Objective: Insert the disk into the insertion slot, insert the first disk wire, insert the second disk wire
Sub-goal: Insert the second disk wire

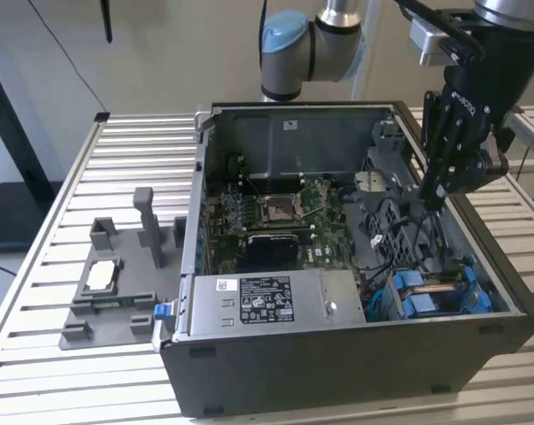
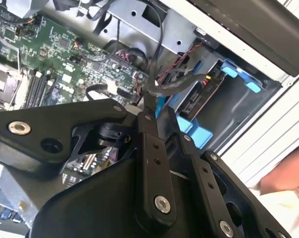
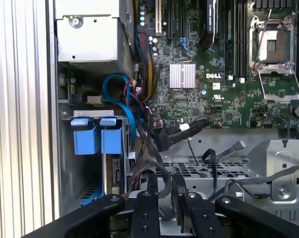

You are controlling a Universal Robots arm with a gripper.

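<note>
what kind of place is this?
Likely a robotics lab bench: open computer case on a slatted aluminium table, grey parts fixture beside it, gripper shut on a black cable inside.

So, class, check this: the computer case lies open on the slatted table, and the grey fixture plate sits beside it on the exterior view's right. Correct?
Wrong side: the exterior view shows the grey fixture plate on its left of the computer case, not its right. The case does lie open on the slatted table.
</note>
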